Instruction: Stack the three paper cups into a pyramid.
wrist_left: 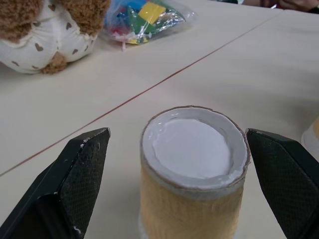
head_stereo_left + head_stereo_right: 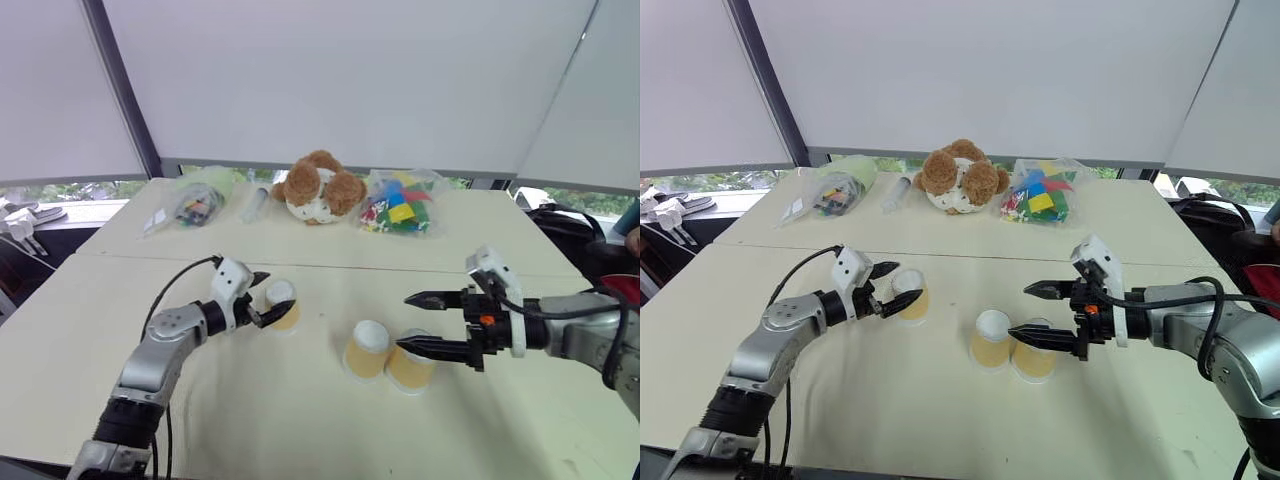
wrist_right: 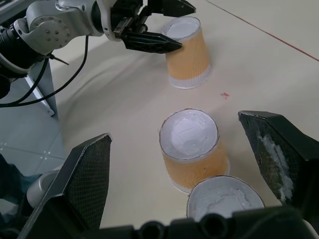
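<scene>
We see the left pincer (image 2: 263, 297) spread wide around one upturned cup (image 2: 282, 304), not clamping it; two cups (image 2: 367, 349) stand touching on the counter (image 2: 300, 420) below the gaping, empty right pincer (image 2: 414, 322)

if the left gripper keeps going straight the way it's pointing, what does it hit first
Most likely the lone upside-down paper cup. The left gripper is open, and that cup stands directly ahead between its fingers, with a gap on each side in the left wrist view. How far in the cup already sits is unclear.
</scene>
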Available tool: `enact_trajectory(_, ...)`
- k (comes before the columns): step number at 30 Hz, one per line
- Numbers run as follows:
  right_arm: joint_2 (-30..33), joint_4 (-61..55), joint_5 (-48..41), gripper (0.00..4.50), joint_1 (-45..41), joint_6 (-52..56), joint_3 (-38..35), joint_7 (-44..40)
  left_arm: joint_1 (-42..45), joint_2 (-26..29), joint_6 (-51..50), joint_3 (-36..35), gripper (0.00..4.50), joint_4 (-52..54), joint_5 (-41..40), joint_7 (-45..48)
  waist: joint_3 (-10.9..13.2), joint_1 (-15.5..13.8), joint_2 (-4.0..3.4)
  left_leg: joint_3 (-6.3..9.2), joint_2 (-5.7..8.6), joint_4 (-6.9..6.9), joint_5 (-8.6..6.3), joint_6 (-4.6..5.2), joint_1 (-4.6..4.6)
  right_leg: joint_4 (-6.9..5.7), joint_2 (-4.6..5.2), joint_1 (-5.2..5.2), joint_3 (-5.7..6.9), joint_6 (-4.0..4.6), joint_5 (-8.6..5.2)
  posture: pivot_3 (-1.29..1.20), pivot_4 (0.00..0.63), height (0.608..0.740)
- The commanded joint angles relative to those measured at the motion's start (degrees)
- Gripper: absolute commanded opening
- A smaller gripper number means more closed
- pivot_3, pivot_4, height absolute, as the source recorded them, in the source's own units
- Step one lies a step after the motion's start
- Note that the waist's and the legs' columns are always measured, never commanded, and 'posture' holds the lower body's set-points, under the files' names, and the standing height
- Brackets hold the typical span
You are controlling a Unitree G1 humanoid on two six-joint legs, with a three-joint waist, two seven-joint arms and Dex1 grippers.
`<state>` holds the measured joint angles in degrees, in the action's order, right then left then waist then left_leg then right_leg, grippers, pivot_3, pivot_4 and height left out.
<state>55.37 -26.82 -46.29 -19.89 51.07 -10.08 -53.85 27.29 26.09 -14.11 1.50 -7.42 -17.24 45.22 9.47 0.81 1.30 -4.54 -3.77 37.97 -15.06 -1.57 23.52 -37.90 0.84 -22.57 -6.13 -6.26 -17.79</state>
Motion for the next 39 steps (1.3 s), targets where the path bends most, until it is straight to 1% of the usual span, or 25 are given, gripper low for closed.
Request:
enact_trajectory(1, 0.31, -1.32, 0.26, 4.43, -0.16, -1.16, -0.78, 0.27, 1.2, -0.67, 2.41, 0.59, 4.5, -0.67, 0.88, 1.02, 0.0, 0.0, 0.0, 0.0, 0.0, 0.0, 0.0, 0.0, 0.0, 0.0, 0.0, 0.0, 0.0, 0.0, 0.0, 0.0, 0.15, 0.74)
enact_trajectory(4, 0.23, -1.2, 0.4, 4.43, -0.15, -1.33, -0.9, 0.62, 1.52, -1.32, 2.92, 0.64, 4.5, -1.97, 1.49, 1.38, 0.0, 0.0, 0.0, 0.0, 0.0, 0.0, 0.0, 0.0, 0.0, 0.0, 0.0, 0.0, 0.0, 0.0, 0.0, 0.0, 0.15, 0.74)
enact_trajectory(7, 0.27, -1.08, 0.67, 4.5, -0.15, -1.43, -0.94, 0.87, 1.97, -1.73, 3.98, 0.48, 3.71, -3.36, 1.85, 1.84, 0.0, 0.0, 0.0, 0.0, 0.0, 0.0, 0.0, 0.0, 0.0, 0.0, 0.0, 0.01, 0.0, 0.0, 0.0, 0.0, 0.15, 0.74)
enact_trajectory(10, 0.6, -1.0, 1.04, 4.5, 0.03, -1.55, -0.95, 0.74, 2.2, -1.96, 4.34, 0.35, 2.31, -3.51, 1.92, 2.01, 0.0, 0.0, 0.0, 0.01, 0.0, 0.0, 0.0, 0.0, 0.0, 0.0, 0.0, 0.0, 0.0, 0.0, 0.0, 0.0, 0.15, 0.74)
enact_trajectory(11, 0.62, -0.93, 1.11, 4.5, 0.09, -1.57, -1.04, 0.67, 2.46, -2.12, 4.28, 0.25, 2.22, -3.33, 1.89, 1.86, 0.0, 0.0, 0.0, 0.01, 0.0, 0.0, 0.0, 0.0, 0.0, 0.0, 0.0, 0.0, 0.0, 0.0, 0.0, 0.0, 0.15, 0.74)
enact_trajectory(13, 0.59, -0.65, 1.15, 4.5, 0.2, -1.5, -1.35, 0.67, 2.9, -2.61, 3.34, 0.0, 2.22, -2.21, 0.98, 1.98, 0.0, -0.07, 0.0, 0.01, 0.0, 0.0, 0.0, 0.0, 0.0, 0.0, 0.0, 0.0, 0.0, 0.0, 0.0, 0.0, 0.15, 0.74)
enact_trajectory(16, 0.44, 0.89, 0.19, 4.5, 0.42, -0.79, -3.23, 0.89, 3.08, -3.59, 0.37, 2.17, 2.22, 3.84, -1.54, 4.99, 0.0, -0.1, 0.0, 0.01, 0.0, 0.01, 0.0, 0.0, 0.02, 0.0, 0.01, 0.01, 0.0, 0.0, 0.0, 0.0, 0.15, 0.74)
enact_trajectory(18, 0.83, 2.02, 0.23, 4.5, 0.71, -0.64, -4.22, 0.79, 5.36, -4.77, -1.44, 3.11, 2.22, 6.08, -2.81, 5.98, 0.0, -0.27, 0.01, 0.01, 0.01, 0.01, 0.0, 0.0, 0.04, 0.01, 0.02, 0.02, 0.0, -0.01, 0.0, 0.0, 0.15, 0.74)
enact_trajectory(21, 1.39, 2.89, 0.86, 4.5, 1.43, -0.77, -5.3, 0.78, 10.25, -6.04, -4.59, 2.36, 2.22, 6.61, -5.25, 6.73, 0.01, -0.16, 0.01, -0.01, 0.04, 0.05, 0.0, 0.0, 0.08, 0.01, 0.0, 0.02, 0.04, -0.01, 0.0, 0.0, 0.15, 0.74)
enact_trajectory(23, 1.93, 2.81, 0.72, 4.5, 3.06, -0.32, -6.9, 0.86, 14.03, -6.05, -7.02, 2.37, 2.22, 6.67, -7.5, 9.08, 0.01, -0.08, 0.01, 0.02, 0.04, 0.05, 0.0, 0.0, 0.08, 0.0, -0.04, 0.02, 0.03, -0.01, 0.0, 0.0, 0.15, 0.74)
enact_trajectory(26, 2.7, 1.34, 0.29, 4.5, 6.71, 0.75, -9.57, 1.25, 16.9, -5.78, -9.19, 3.66, 2.22, 7.44, -9.38, 12.23, 0.0, 0.09, 0.0, 0.02, 0.03, 0.03, -0.01, 0.02, 0.07, 0.01, -0.09, 0.0, 0.01, -0.03, -0.01, 0.0, 0.15, 0.74)
enact_trajectory(29, 2.86, -1.7, -2.16, 4.5, 11.58, 3.48, -15.09, 2.33, 18.28, -6.24, -12.16, 5.01, 2.22, 8.74, -11.6, 14.92, 0.0, 0.01, 0.0, 0.07, 0.01, -0.01, -0.01, 0.03, 0.07, 0.01, -0.13, -0.01, 0.01, -0.07, -0.03, 0.0, 0.15, 0.74)
enact_trajectory(32, 2.47, -4.65, -4.91, 4.5, 15.47, 5.56, -20.62, 3.18, 19.1, -7.66, -12.42, 6.48, 2.22, 8.87, -11.65, 15.97, 0.0, -0.04, 0.0, 0.09, 0.01, 0.01, -0.01, 0.03, 0.08, 0.0, -0.14, 0.01, 0.01, -0.07, -0.03, 0.0, 0.15, 0.74)
enact_trajectory(33, 2.46, -5.11, -5.46, 4.5, 16.52, 5.84, -21.96, 3.14, 19.55, -8.88, -11.81, 6.53, 2.22, 8.41, -11.64, 15.48, 0.0, -0.07, 0.01, 0.09, 0.02, 0.03, -0.01, 0.03, 0.08, 0.0, -0.13, 0.03, 0.01, -0.06, -0.03, 0.0, 0.15, 0.74)
enact_trajectory(37, 2.66, -5.88, -6.64, 4.5, 18.47, 6.32, -24.07, 3.52, 20.42, -11.03, -11.91, 6.4, 2.22, 7.64, -11.43, 14.83, 0.01, -0.05, 0.02, 0.1, 0.05, 0.1, -0.01, 0.03, 0.06, 0.03, -0.11, 0.13, 0.0, -0.06, -0.03, 0.0, 0.15, 0.74)
enact_trajectory(39, 2.25, -6.77, -7.4, 4.5, 18.96, 6.91, -24.73, 5.09, 20.26, -12.34, -9.81, 8.96, 2.22, 6.87, -9.64, 16.18, 0.01, 0.09, 0.02, 0.12, 0.05, 0.1, -0.01, 0.03, 0.05, 0.03, -0.12, 0.13, 0.0, -0.06, -0.03, 0.0, 0.15, 0.74)
